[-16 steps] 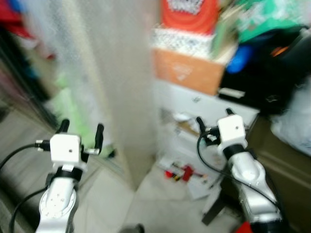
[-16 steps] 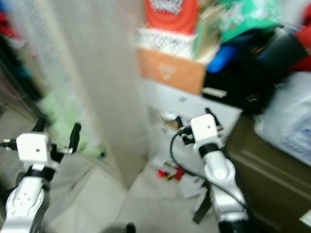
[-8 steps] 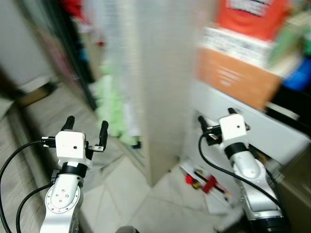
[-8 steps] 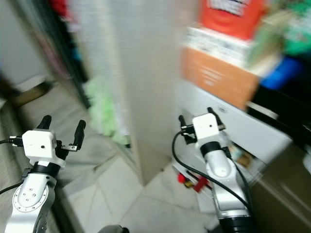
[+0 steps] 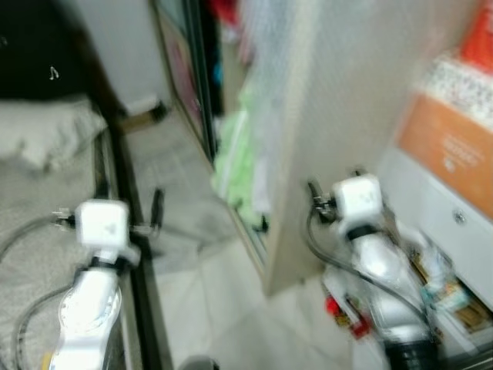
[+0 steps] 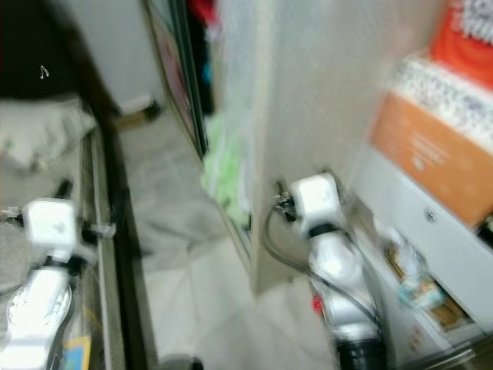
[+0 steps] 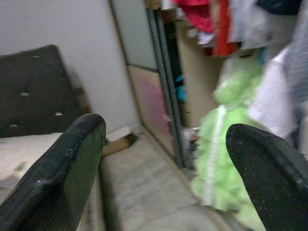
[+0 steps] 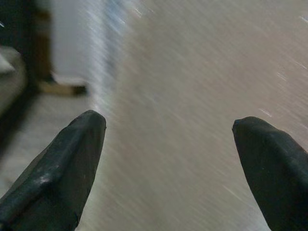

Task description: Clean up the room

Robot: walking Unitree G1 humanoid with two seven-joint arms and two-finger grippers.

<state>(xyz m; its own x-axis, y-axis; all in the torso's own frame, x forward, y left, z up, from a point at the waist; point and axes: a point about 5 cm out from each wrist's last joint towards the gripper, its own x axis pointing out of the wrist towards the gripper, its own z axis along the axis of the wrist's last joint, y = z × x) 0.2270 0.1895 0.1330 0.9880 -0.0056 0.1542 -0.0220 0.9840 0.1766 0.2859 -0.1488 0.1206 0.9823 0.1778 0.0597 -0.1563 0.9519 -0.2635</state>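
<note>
Beige panel [image 5: 339,116] standing mid-scene, blurred. Bed [image 5: 46,154] lying well left of panel. Wardrobe [image 7: 202,57] opening just left of panel, green garment [image 7: 226,144] hanging inside. Orange box [image 5: 451,154] sitting right of panel, over white drawers [image 5: 447,223]. Left gripper [image 7: 166,159] hovering over bed edge, fingers wide apart, empty. Right gripper [image 8: 168,159] facing panel, fingers spread, empty.

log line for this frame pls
phase: walking, views blurred | left gripper: open, empty | right gripper: open, empty, facing beige panel | green garment ahead
</note>
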